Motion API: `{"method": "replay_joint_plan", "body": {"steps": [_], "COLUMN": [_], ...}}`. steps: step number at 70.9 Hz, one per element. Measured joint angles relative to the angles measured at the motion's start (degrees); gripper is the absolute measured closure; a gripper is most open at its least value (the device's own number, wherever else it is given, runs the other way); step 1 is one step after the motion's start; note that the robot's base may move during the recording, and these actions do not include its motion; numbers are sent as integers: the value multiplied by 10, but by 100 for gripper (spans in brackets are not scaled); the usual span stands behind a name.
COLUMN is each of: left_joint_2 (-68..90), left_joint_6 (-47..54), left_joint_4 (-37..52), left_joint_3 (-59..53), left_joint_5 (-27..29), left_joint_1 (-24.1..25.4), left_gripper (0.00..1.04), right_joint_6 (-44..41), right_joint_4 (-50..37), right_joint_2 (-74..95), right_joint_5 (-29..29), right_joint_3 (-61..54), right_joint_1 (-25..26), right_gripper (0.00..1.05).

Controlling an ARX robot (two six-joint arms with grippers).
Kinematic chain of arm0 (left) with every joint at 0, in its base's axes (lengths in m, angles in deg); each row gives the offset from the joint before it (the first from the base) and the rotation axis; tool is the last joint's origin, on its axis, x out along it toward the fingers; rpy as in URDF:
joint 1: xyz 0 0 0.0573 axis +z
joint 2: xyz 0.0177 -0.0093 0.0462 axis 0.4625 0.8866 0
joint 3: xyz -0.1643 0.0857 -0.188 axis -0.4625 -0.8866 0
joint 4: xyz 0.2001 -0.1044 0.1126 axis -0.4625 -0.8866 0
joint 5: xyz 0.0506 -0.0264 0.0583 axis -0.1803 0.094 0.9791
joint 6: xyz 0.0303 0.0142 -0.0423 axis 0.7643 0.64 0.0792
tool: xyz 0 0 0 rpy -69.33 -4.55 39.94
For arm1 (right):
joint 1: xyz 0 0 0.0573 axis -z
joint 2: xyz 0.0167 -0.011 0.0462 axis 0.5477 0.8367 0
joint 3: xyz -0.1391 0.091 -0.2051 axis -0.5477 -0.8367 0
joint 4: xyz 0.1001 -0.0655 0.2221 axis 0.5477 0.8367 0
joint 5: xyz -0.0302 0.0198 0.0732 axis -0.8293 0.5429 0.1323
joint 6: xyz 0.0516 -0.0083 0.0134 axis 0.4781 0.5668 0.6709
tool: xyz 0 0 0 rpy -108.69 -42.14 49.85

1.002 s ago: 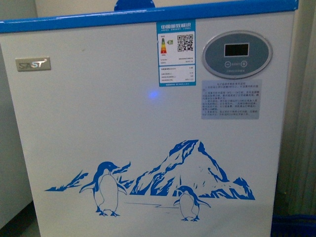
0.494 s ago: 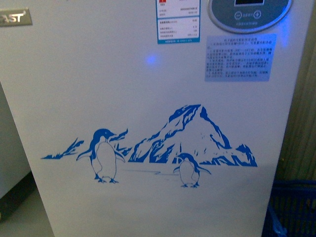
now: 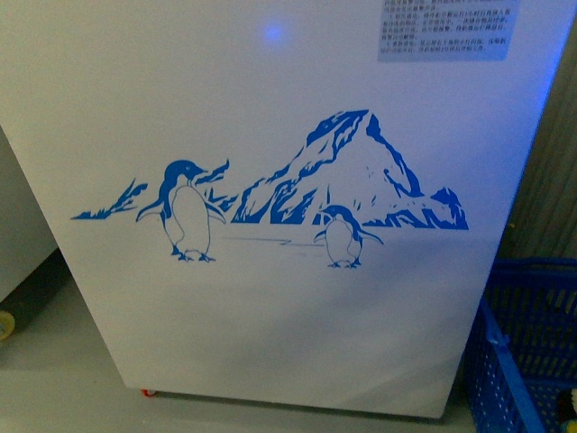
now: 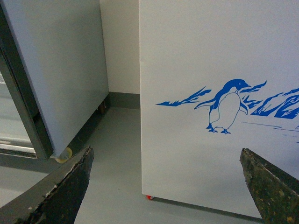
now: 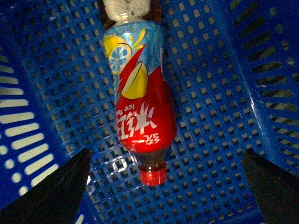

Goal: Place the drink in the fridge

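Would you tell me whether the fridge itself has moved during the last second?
No. The fridge stands unchanged beside the grey cabinet; only the camera dipped, bringing more of the blue basket into view.

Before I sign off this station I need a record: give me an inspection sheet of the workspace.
Surface: grey floor, fridge standing on it.
Job's things: fridge, white front with penguin decal, top out of view; drink lying in blue basket, red cap on.
Clutter: nothing seen.
End effectors: left end effector open, empty, facing fridge; right end effector open above drink, not touching it.
Cables: nothing seen.
Surroundings: grey cabinet left of fridge, wall behind; basket right of fridge.
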Motion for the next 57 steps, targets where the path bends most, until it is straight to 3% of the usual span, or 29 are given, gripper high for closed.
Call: {"method": "replay_joint_plan", "body": {"steps": [32,57], "left_joint_2": [0,0], "left_joint_6": [0,0], "left_joint_4": [0,0], "left_joint_3": [0,0], "left_joint_5": [0,0], "left_joint_1": [0,0], "left_gripper": [8,8], "right_joint_6": [9,10], "right_joint_4": [63,105], "right_joint_2": [179,242], "right_joint_5": [-17,-16], "right_joint_3": [200,295], "right_joint_1": [-11,-21], "right_gripper": [8,8]}}
